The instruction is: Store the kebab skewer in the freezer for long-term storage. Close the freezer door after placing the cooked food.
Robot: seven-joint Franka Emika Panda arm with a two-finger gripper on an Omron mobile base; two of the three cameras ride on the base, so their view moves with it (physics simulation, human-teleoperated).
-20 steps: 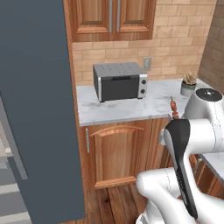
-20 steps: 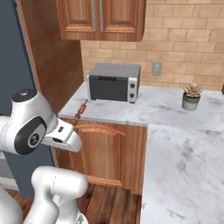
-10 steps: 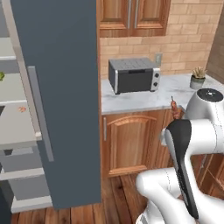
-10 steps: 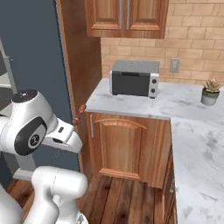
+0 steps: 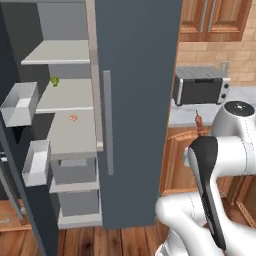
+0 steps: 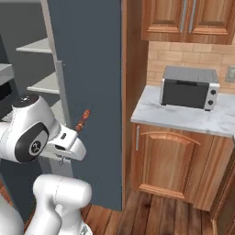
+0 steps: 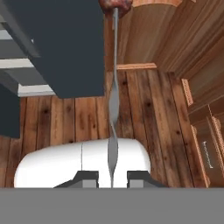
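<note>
The kebab skewer (image 7: 114, 78) runs straight up from my gripper (image 7: 112, 178), which is shut on its thin metal stick; the reddish-brown meat (image 7: 114, 5) is at the far tip. In the left base view the kebab skewer (image 5: 198, 120) (image 6: 82, 120) pokes up beside my arm, to the right of the fridge. The freezer (image 5: 60, 52) stands open at the left with pale grey shelves. Its freezer door (image 5: 25, 210) is swung out at the far left, white bins (image 5: 20, 102) facing in.
A small green food piece (image 5: 55, 81) and a small orange one (image 5: 73, 118) lie on freezer shelves. The plain slate-blue door (image 5: 140, 100) is shut just to the right of the open freezer. A steel toaster oven (image 5: 200, 90) sits on the marble counter (image 6: 183, 117) above wooden cabinets.
Both base views have swung left with the base: the fridge and open freezer have come into view, and the toaster oven has slid to the right. The skewer stays in my gripper.
</note>
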